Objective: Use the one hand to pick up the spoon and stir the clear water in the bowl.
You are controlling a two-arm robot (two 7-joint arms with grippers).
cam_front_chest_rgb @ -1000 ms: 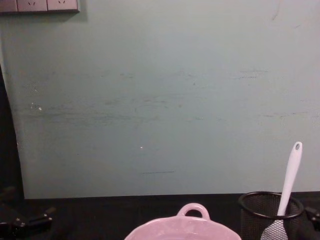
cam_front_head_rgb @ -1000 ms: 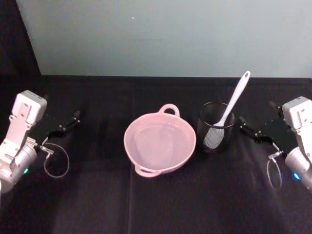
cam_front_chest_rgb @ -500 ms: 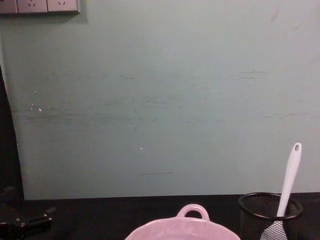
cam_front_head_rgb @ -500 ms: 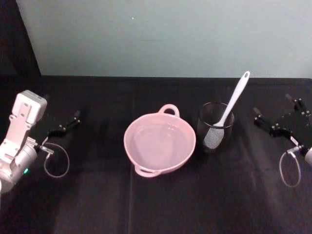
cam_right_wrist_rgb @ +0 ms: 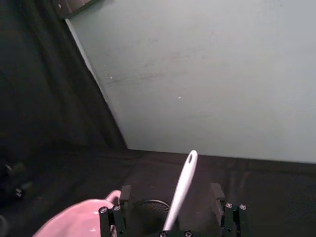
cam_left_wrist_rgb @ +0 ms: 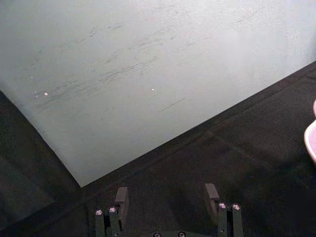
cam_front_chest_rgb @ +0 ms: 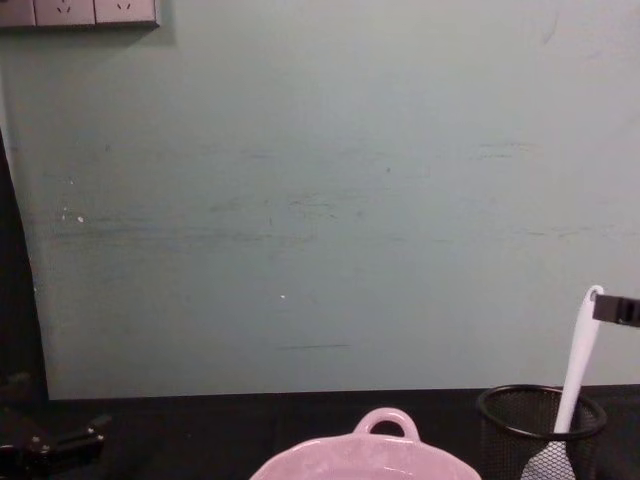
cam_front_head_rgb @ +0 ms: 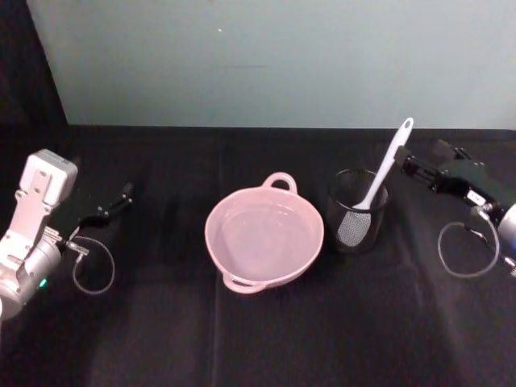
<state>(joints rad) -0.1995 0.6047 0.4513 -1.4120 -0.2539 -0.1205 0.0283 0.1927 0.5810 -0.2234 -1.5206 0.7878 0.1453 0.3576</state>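
The left hand [cam_left_wrist_rgb: 166, 195] sits with its fingers apart, the pink bowl [cam_front_head_rgb: 219, 211] of clear water [cam_front_head_rgb: 262, 238] well to its right. The right hand [cam_front_head_rgb: 423, 158] has its fingers spread. Just left of it, the spoon [cam_front_head_rgb: 384, 169] leans in a black mesh cup [cam_front_head_rgb: 337, 218], handle tip near the fingers. They stand on a black table [cam_front_head_rgb: 322, 339] against a pale green wall [cam_front_head_rgb: 282, 56].

The wide pale pink bowl [cam_front_head_rgb: 222, 218] is plain; the long slim white plastic spoon [cam_front_head_rgb: 388, 165] too. The black wire-mesh cup [cam_front_head_rgb: 343, 231] has a fine grid pattern. Under them is the black cloth desk [cam_front_head_rgb: 161, 322], and behind it the pale green wall [cam_front_head_rgb: 282, 56].
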